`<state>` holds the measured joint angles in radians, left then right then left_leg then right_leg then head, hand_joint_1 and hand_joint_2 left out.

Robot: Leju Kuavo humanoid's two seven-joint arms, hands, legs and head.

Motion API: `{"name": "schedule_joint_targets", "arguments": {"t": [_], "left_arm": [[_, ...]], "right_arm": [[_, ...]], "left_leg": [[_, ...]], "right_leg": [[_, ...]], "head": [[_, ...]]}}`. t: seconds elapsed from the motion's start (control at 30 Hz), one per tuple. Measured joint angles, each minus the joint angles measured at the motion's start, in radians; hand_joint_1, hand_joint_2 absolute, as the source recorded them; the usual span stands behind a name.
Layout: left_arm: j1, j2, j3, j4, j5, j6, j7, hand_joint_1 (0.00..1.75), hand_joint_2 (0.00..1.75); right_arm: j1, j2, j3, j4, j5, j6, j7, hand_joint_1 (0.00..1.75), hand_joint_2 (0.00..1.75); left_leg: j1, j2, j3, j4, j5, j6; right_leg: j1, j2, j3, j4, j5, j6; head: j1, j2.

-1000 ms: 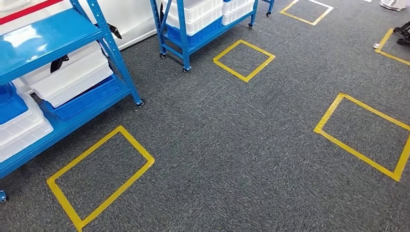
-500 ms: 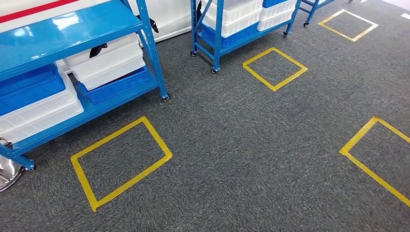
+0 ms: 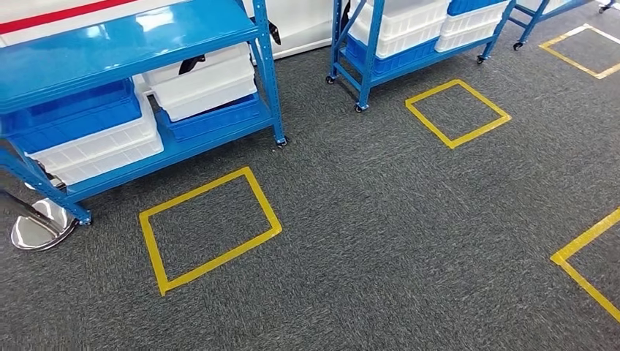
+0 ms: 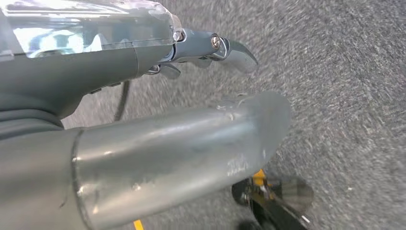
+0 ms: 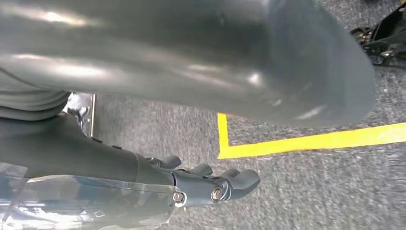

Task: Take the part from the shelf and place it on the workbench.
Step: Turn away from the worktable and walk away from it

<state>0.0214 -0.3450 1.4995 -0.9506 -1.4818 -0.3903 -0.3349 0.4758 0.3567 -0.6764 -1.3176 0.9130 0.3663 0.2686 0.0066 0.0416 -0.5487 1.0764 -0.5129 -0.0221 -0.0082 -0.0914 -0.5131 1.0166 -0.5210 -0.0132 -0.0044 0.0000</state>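
Blue shelf (image 3: pixel 131 36) holds white and blue bins (image 3: pixel 95 139); yellow tape squares (image 3: pixel 208 227) mark speckled grey carpet (image 3: pixel 380 234).

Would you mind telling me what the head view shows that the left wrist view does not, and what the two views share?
Head view alone: the nearer blue shelf with white bins and blue bins, a second blue shelf farther back, and a yellow tape rectangle in front of the nearer shelf.

Left wrist view alone: the left hand, holding nothing, its dark fingers extended above the floor.

Both: the grey carpet and yellow tape on it.
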Motion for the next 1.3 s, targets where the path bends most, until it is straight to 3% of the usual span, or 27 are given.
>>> {"name": "schedule_joint_targets", "arguments": {"t": [0.07, 0.13, 0.17, 0.23, 0.3, 0.33, 0.37, 0.4, 0.43, 0.5, 0.57, 0.63, 0.67, 0.73, 0.8, 0.83, 0.87, 0.9, 0.97, 1.03, 1.1, 1.17, 1.23, 1.3], "left_arm": [[-0.007, 0.0, 0.012, 0.0, 0.015, -0.028, 0.007, 0.0, 0.0], [-0.01, 0.001, 0.026, 0.0, 0.042, -0.062, 0.032, 0.0, 0.0], [-0.01, 0.0, 0.033, 0.0, 0.06, -0.075, 0.048, 0.0, 0.0], [-0.011, 0.0, 0.042, 0.0, 0.098, -0.088, 0.076, 0.0, 0.0], [-0.015, -0.001, 0.045, 0.0, 0.133, -0.096, 0.102, 0.0, 0.0], [-0.016, -0.001, 0.047, 0.0, 0.15, -0.101, 0.112, 0.0, 0.0], [-0.017, -0.001, 0.05, 0.0, 0.167, -0.107, 0.119, 0.0, 0.0], [-0.017, -0.001, 0.052, 0.0, 0.181, -0.111, 0.124, 0.0, 0.0], [-0.017, -0.001, 0.053, 0.0, 0.19, -0.115, 0.127, 0.0, 0.0], [-0.017, -0.001, 0.054, 0.0, 0.2, -0.119, 0.129, 0.0, 0.0], [-0.018, -0.001, 0.055, 0.0, 0.203, -0.12, 0.128, 0.0, 0.0], [-0.018, -0.001, 0.057, 0.0, 0.203, -0.11, 0.126, 0.0, 0.0], [-0.017, -0.001, 0.058, 0.001, 0.204, -0.101, 0.125, 0.0, 0.0], [-0.019, 0.0, 0.059, 0.001, 0.208, -0.082, 0.127, 0.0, 0.0], [-0.025, 0.0, 0.058, 0.002, 0.215, -0.073, 0.133, 0.0, 0.0], [-0.027, 0.0, 0.058, 0.002, 0.217, -0.071, 0.136, 0.0, 0.0], [-0.028, 0.0, 0.058, 0.002, 0.218, -0.069, 0.138, 0.0, 0.0], [-0.028, 0.0, 0.058, 0.003, 0.217, -0.067, 0.14, 0.0, 0.0], [-0.027, 0.0, 0.058, 0.003, 0.216, -0.061, 0.144, 0.0, 0.0], [-0.029, 0.001, 0.058, 0.003, 0.215, -0.059, 0.145, 0.0, 0.0], [-0.029, 0.001, 0.058, 0.003, 0.214, -0.059, 0.147, 0.0, 0.0], [-0.027, 0.001, 0.06, 0.003, 0.214, -0.059, 0.152, 0.0, 0.0], [-0.027, 0.0, 0.062, 0.003, 0.214, -0.061, 0.156, 0.0, 0.0], [-0.029, -0.001, 0.062, 0.003, 0.214, -0.061, 0.157, 0.0, 0.0]], "right_arm": [[-0.003, 0.0, -0.002, 0.0, 0.011, 0.003, -0.008, 0.0, 0.0], [-0.011, 0.0, -0.007, 0.0, 0.031, 0.012, -0.02, 0.0, 0.0], [-0.015, 0.0, -0.011, 0.001, 0.04, 0.017, -0.025, 0.0, 0.0], [-0.018, 0.0, -0.018, 0.002, 0.052, 0.025, -0.031, 0.0, 0.0], [-0.018, 0.0, -0.027, 0.005, 0.059, 0.032, -0.032, 0.0, 0.0], [-0.018, 0.0, -0.032, 0.006, 0.062, 0.034, -0.032, 0.0, 0.0], [-0.018, -0.001, -0.036, 0.008, 0.065, 0.035, -0.032, 0.0, 0.0], [-0.019, -0.001, -0.039, 0.01, 0.067, 0.036, -0.032, 0.0, 0.0], [-0.019, -0.001, -0.041, 0.011, 0.068, 0.036, -0.033, 0.0, 0.0], [-0.019, -0.001, -0.046, 0.012, 0.07, 0.037, -0.034, 0.0, 0.0], [-0.021, -0.002, -0.05, 0.014, 0.07, 0.037, -0.035, 0.0, 0.0], [-0.024, -0.002, -0.053, 0.014, 0.072, 0.037, -0.037, 0.0, 0.0], [-0.026, -0.002, -0.054, 0.015, 0.073, 0.037, -0.039, 0.0, 0.0], [-0.028, -0.002, -0.056, 0.015, 0.078, 0.036, -0.045, 0.0, 0.0], [-0.029, -0.001, -0.061, 0.017, 0.088, 0.035, -0.054, 0.0, 0.0], [-0.031, -0.001, -0.064, 0.019, 0.095, 0.035, -0.059, 0.0, 0.0], [-0.034, -0.001, -0.067, 0.022, 0.102, 0.036, -0.064, 0.0, 0.0], [-0.037, -0.001, -0.071, 0.024, 0.11, 0.037, -0.069, 0.0, 0.0], [-0.045, -0.001, -0.075, 0.028, 0.123, 0.04, -0.075, 0.0, 0.0], [-0.05, -0.001, -0.077, 0.031, 0.129, 0.043, -0.079, 0.0, 0.0], [-0.057, -0.001, -0.081, 0.034, 0.132, 0.047, -0.083, 0.0, 0.0], [-0.065, -0.001, -0.085, 0.036, 0.138, 0.052, -0.092, 0.0, 0.0], [-0.069, -0.001, -0.089, 0.038, 0.144, 0.054, -0.105, 0.0, 0.0], [-0.07, -0.002, -0.096, 0.042, 0.148, 0.055, -0.112, 0.0, 0.0]], "left_leg": [[-0.008, 0.027, 0.032, -0.069, 0.016, 0.012], [-0.01, 0.01, 0.031, -0.078, 0.02, 0.022], [-0.007, 0.001, 0.034, -0.084, 0.025, 0.026], [0.0, -0.018, 0.039, -0.097, 0.036, 0.038], [0.001, -0.04, 0.036, -0.099, 0.04, 0.043], [0.001, -0.053, 0.035, -0.098, 0.041, 0.044], [0.001, -0.067, 0.035, -0.097, 0.04, 0.043], [0.002, -0.081, 0.036, -0.095, 0.039, 0.042], [0.003, -0.096, 0.037, -0.092, 0.038, 0.039], [0.003, -0.122, 0.036, -0.082, 0.03, 0.029], [0.002, -0.142, 0.028, -0.074, 0.025, 0.016], [0.004, -0.16, 0.023, -0.073, 0.026, 0.004], [0.005, -0.157, 0.021, -0.07, 0.024, 0.0], [0.005, -0.116, -0.001, -0.019, -0.008, -0.009], [0.005, -0.065, -0.062, 0.104, -0.073, -0.016], [0.005, -0.056, -0.094, 0.169, -0.099, -0.018], [0.006, -0.051, -0.115, 0.211, -0.109, -0.019], [0.006, -0.048, -0.117, 0.214, -0.098, -0.019], [0.004, -0.034, -0.064, 0.11, -0.033, -0.011], [-0.004, 0.008, 0.0, -0.018, 0.014, 0.005], [-0.012, 0.027, 0.019, -0.063, 0.021, 0.017], [-0.01, 0.008, 0.02, -0.072, 0.029, 0.027], [-0.003, -0.009, 0.026, -0.087, 0.04, 0.04], [-0.001, -0.023, 0.027, -0.093, 0.046, 0.047]], "right_leg": [[0.002, -0.017, 0.006, 0.0, -0.004, 0.01], [0.001, -0.029, 0.012, -0.004, -0.005, 0.022], [0.0, -0.018, 0.014, -0.001, -0.01, 0.028], [-0.002, 0.035, -0.006, 0.048, -0.047, 0.036], [-0.005, 0.08, -0.068, 0.172, -0.113, 0.039], [-0.006, 0.086, -0.099, 0.232, -0.133, 0.04], [-0.007, 0.089, -0.119, 0.265, -0.135, 0.042], [-0.008, 0.09, -0.122, 0.261, -0.115, 0.043], [-0.01, 0.094, -0.104, 0.214, -0.077, 0.044], [-0.016, 0.131, -0.049, 0.082, -0.008, 0.043], [-0.018, 0.161, -0.021, 0.015, 0.012, 0.038], [-0.015, 0.149, -0.02, 0.013, 0.01, 0.028], [-0.015, 0.138, -0.019, 0.01, 0.012, 0.021], [-0.017, 0.113, -0.016, 0.003, 0.014, 0.007], [-0.014, 0.085, -0.016, 0.001, 0.013, -0.001], [-0.011, 0.071, -0.016, 0.002, 0.011, -0.003], [-0.01, 0.057, -0.016, 0.002, 0.009, -0.004], [-0.008, 0.044, -0.014, 0.002, 0.008, -0.005], [-0.005, 0.021, -0.009, 0.003, 0.003, -0.003], [-0.001, 0.003, -0.001, 0.004, -0.002, 0.004], [0.001, -0.013, 0.005, 0.002, -0.006, 0.014], [0.0, -0.022, 0.012, -0.002, -0.007, 0.025], [-0.002, 0.018, 0.001, 0.03, -0.033, 0.036], [-0.005, 0.074, -0.053, 0.14, -0.095, 0.041]], "head": [[0.001, 0.0], [0.001, 0.0], [0.003, 0.0], [0.007, 0.0], [0.01, 0.0], [0.011, 0.0], [0.011, 0.0], [0.011, 0.0], [0.011, 0.0], [0.013, 0.0], [0.013, 0.0], [0.013, 0.0], [0.013, 0.0], [0.006, 0.0], [-0.002, 0.0], [-0.002, 0.0], [-0.002, 0.0], [-0.002, 0.0], [-0.003, 0.0], [-0.002, 0.0], [-0.001, 0.0], [-0.002, 0.0], [0.001, 0.0], [0.005, 0.0]]}}
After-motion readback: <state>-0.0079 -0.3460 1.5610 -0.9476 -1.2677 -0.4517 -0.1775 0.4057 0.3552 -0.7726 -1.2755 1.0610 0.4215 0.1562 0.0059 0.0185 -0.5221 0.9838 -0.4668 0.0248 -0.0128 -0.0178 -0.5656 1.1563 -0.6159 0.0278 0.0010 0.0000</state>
